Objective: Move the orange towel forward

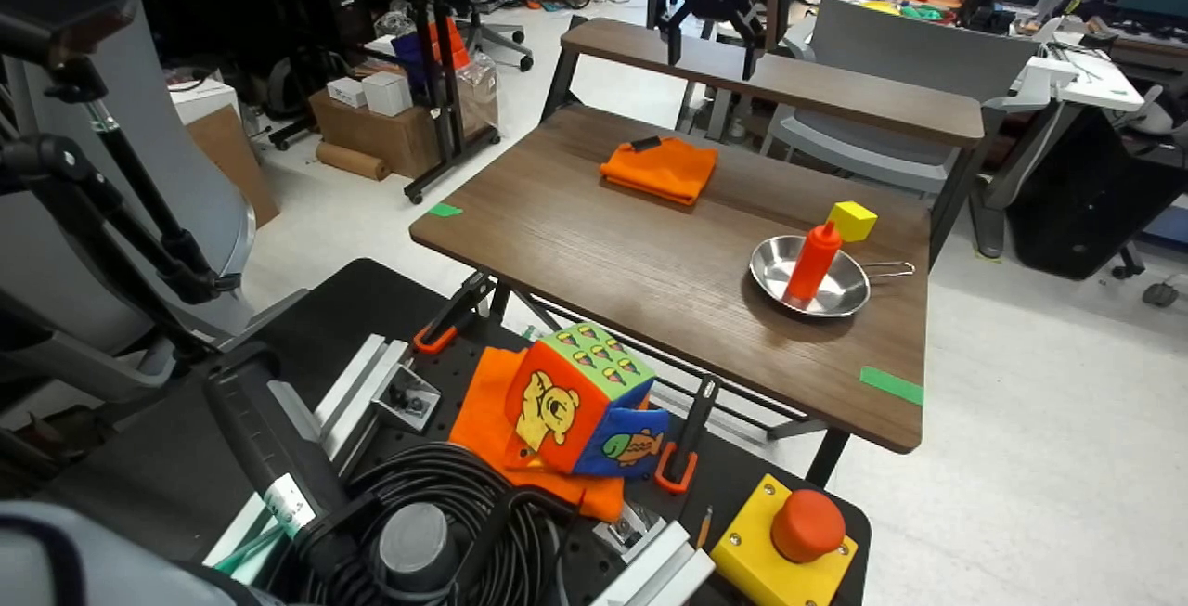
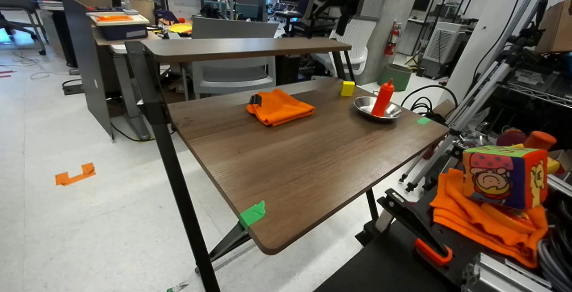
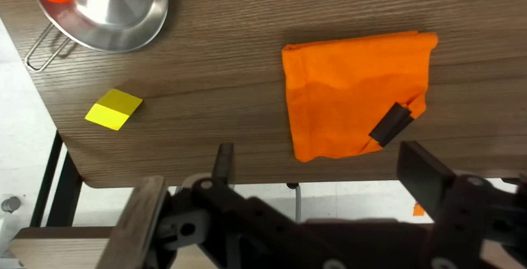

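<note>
- The orange towel lies folded on the desk, as both exterior views show.
- A dark strip sits at about 4 o'clock on the towel in the wrist view, at one corner.
- The gripper is spread wide, its two fingers reaching in from the 6 o'clock side of the wrist view; from the midpoint between them, the towel lies at about 1 o'clock.
- In an exterior view the gripper hangs at about 1 o'clock from the towel, clearly apart from it.
- There the raised shelf of the desk runs from about 11 to nearly 3 o'clock of the towel.
- In the wrist view a metal pan rests at about 10 o'clock from the towel, well apart, its handle pointing toward 8 o'clock.
- A red bottle stands in the pan.
- A yellow block sits at 9 o'clock from the towel and 6 o'clock from the pan, touching neither.
- In an exterior view, at about 7 o'clock from the towel and off the desk, a second orange cloth lies under a picture cube.
</note>
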